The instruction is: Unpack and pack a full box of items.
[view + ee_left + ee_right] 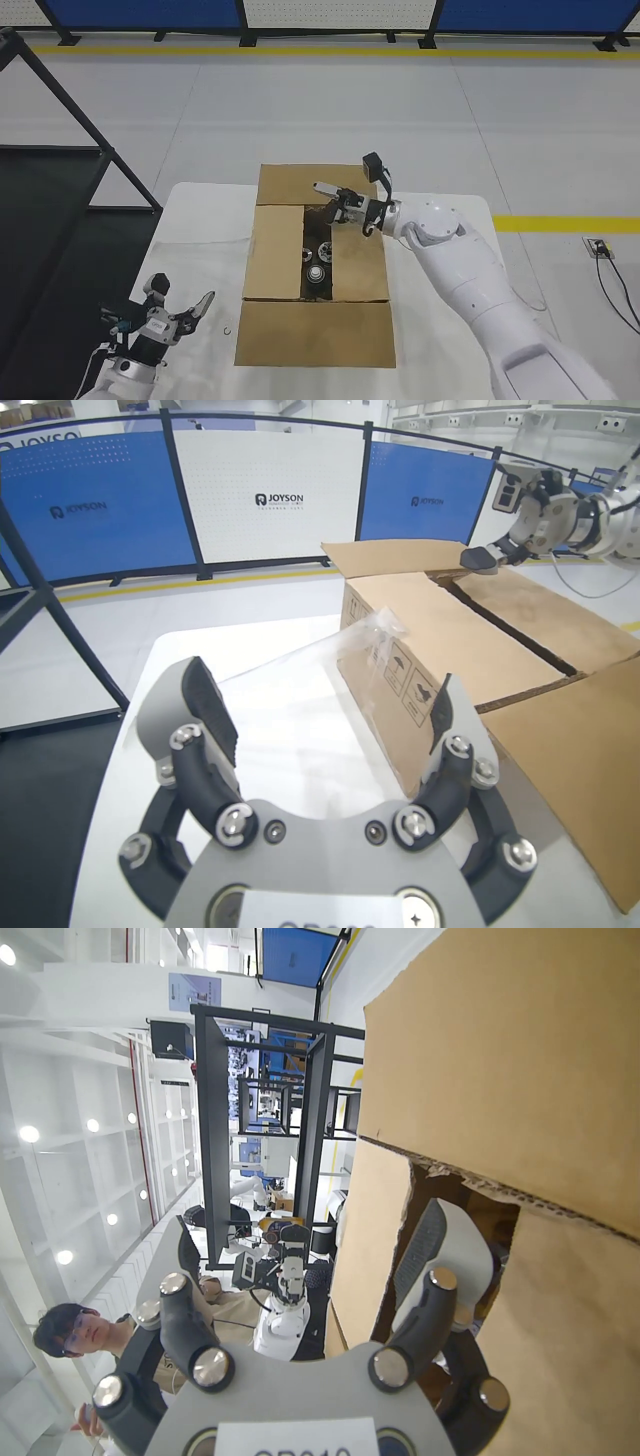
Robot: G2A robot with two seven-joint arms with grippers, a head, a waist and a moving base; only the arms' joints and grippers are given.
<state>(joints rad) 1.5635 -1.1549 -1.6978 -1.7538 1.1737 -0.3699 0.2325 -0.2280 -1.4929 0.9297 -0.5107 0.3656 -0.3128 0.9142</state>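
– Centre of the top view, on the white table [200,230]: the box [275,250] has its upper and lower flaps laid outward. Two side flaps lie over the opening with a dark slot between them, and items [315,272] sit down in that slot. How far along?

– Early, I judge. Every item I can make out is inside the box, so unpacking has barely begun and the repacking is all to come. A clear plastic bag [310,670] lies against the box side, mid-frame in the left wrist view.

– And the right gripper [330,200]?

– At the slot's upper end, just above frame centre. Jaws are spread wide, one finger dipping into the opening and the other outside. Cardboard edge between them, not pinched; whether it touches, cannot tell. It holds nothing.

– And the left gripper [320,672]?

– Lower left of the top view, over the table, well apart from the slot. Spread too, empty.
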